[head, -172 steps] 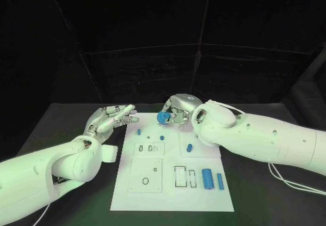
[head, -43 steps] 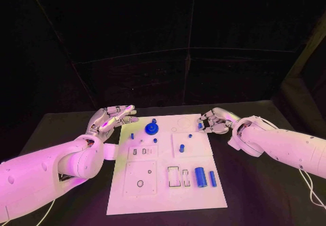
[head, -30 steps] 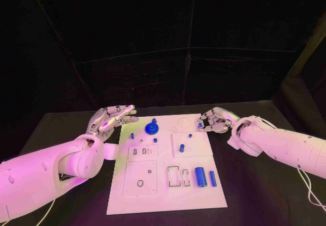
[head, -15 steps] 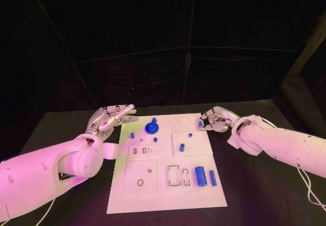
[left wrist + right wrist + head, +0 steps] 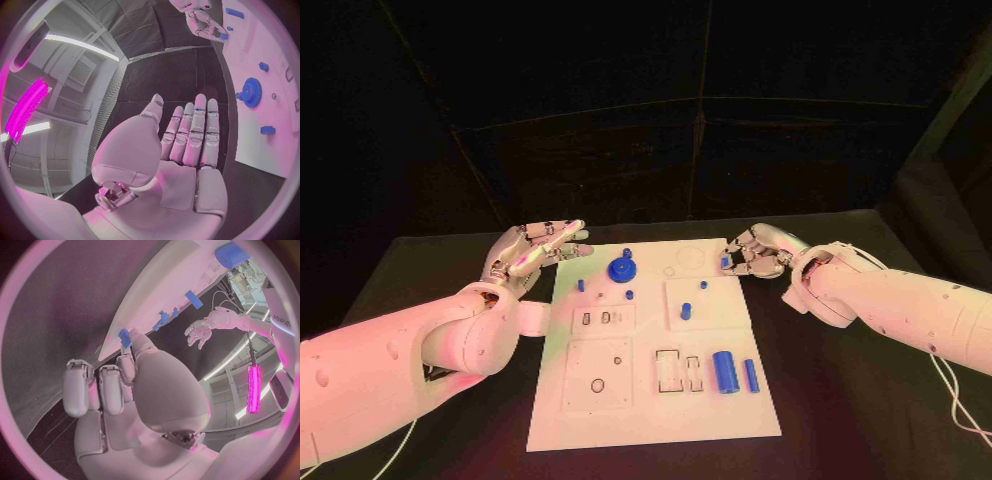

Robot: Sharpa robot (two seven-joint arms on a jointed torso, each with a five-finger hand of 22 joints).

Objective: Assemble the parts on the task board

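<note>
The white task board [image 5: 646,400] lies in the middle of the table. A blue gear [image 5: 623,269] stands on its far part, with small blue pegs [image 5: 629,295] near it. A thick blue cylinder [image 5: 724,370] and a slim one [image 5: 750,375] lie in the board's near right. My right hand [image 5: 756,252] is at the board's far right edge and pinches a small blue part [image 5: 724,263] at its fingertips; the right wrist view shows that part [image 5: 125,336] close to the board's edge [image 5: 156,295]. My left hand [image 5: 531,250] hovers palm sideways beside the far left corner, fingers straight [image 5: 190,135], holding nothing.
Rectangular and round recesses [image 5: 672,372] mark the board's near half. The black table [image 5: 862,420] lies bare on both sides of the board. A dark curtain closes off the far side.
The gear that my right hand held over the board now stands on it. The right hand has gone to the far right edge and stayed still there with the small part. The left hand stays.
</note>
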